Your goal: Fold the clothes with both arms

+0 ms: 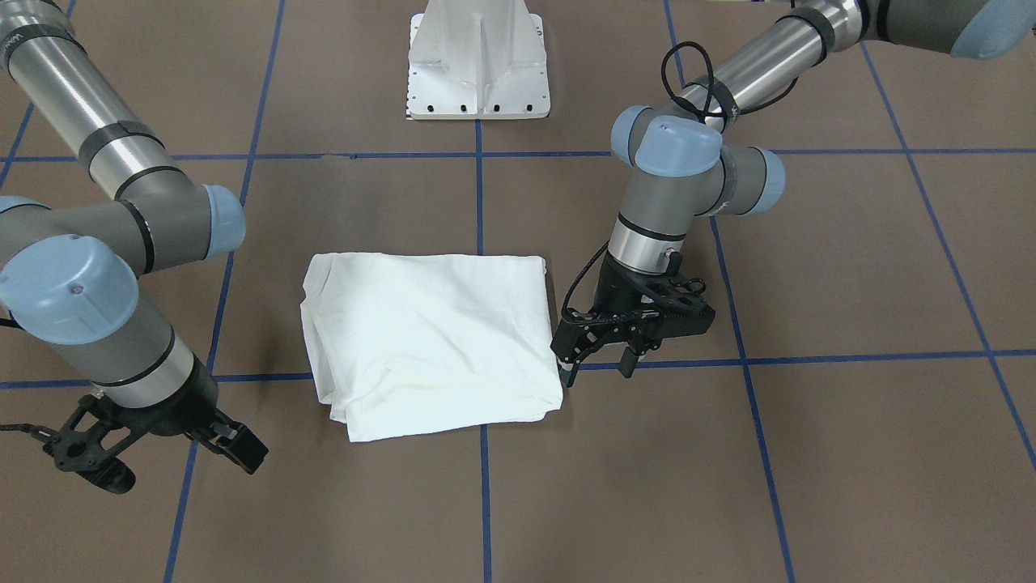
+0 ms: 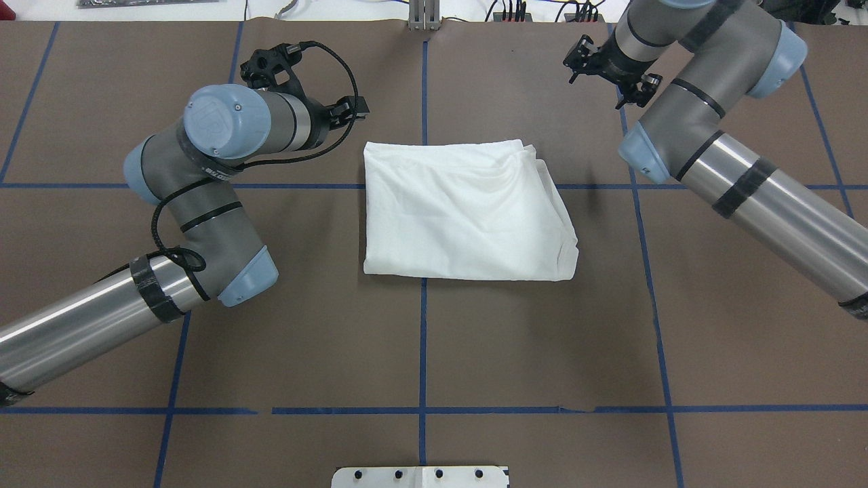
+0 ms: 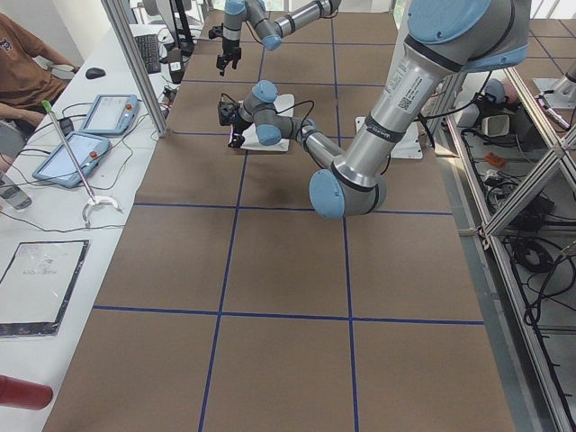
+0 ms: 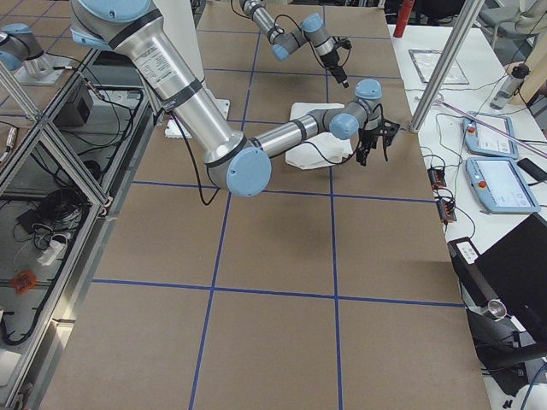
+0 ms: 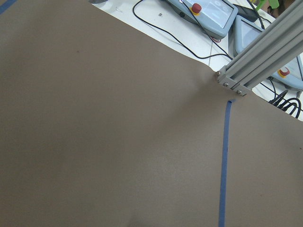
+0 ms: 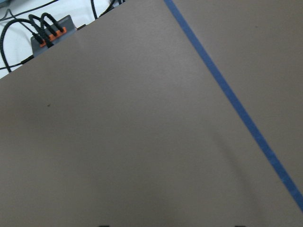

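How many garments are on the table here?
1: a folded white shirt lying at the middle of the table. Anything tucked inside its folds would be hidden.

The shirt is lying plain white on a table that is showing flat brown, crossed by a grid of blue lines. The left arm and right arm are gleaming silver-grey with light blue caps and black bands, and the base is showing white.
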Available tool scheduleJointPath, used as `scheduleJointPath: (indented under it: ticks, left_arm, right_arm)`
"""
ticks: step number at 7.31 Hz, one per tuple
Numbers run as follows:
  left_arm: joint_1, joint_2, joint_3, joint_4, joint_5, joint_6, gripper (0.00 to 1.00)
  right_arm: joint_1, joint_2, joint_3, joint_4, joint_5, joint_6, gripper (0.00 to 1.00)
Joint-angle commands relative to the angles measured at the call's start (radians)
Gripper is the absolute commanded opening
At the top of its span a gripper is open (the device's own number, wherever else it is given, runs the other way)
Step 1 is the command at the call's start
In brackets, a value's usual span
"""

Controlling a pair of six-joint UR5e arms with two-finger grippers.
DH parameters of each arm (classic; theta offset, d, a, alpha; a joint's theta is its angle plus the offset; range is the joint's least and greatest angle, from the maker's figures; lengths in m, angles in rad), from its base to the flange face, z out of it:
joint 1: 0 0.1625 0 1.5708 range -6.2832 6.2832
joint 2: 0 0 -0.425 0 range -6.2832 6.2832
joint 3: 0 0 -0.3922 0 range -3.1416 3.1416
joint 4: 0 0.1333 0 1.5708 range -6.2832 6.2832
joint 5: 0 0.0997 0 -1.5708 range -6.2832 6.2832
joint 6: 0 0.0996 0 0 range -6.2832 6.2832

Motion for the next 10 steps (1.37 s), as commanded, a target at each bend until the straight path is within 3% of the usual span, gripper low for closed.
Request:
scheduleJointPath:
  ticks: [1, 3, 5, 7, 9, 10]
  left_arm:
    - [-0.05, 0.149, -0.171, 0.011, -0.169, 0.224, 1.0]
    - [-0.103, 0.408, -0.407, 0.031, -0.24, 0.483, 1.0]
    - [-0.228, 0.591, -0.564, 0.128, -0.357, 0.73, 1.0]
    - [-0.459, 0.722, -0.565, 0.133, -0.551, 1.009, 1.0]
    - [-0.697, 0.866, -0.563, 0.146, -0.758, 1.22, 1.0]
    - [-0.736, 0.892, -0.546, 0.146, -0.764, 1.277, 1.0]
  right_arm:
    - [0.093, -0.16, 0.137, -0.01, 0.111, -0.179, 1.0]
    - [0.211, -0.347, 0.283, -0.013, 0.199, -0.441, 1.0]
    - [0.311, -0.482, 0.347, -0.015, 0.216, -0.688, 1.0]
    - [0.411, -0.518, 0.362, -0.156, 0.242, -0.958, 1.0]
    - [0.503, -0.521, 0.423, -0.394, 0.238, -1.229, 1.0]
    - [0.524, -0.521, 0.474, -0.495, 0.235, -1.278, 1.0]
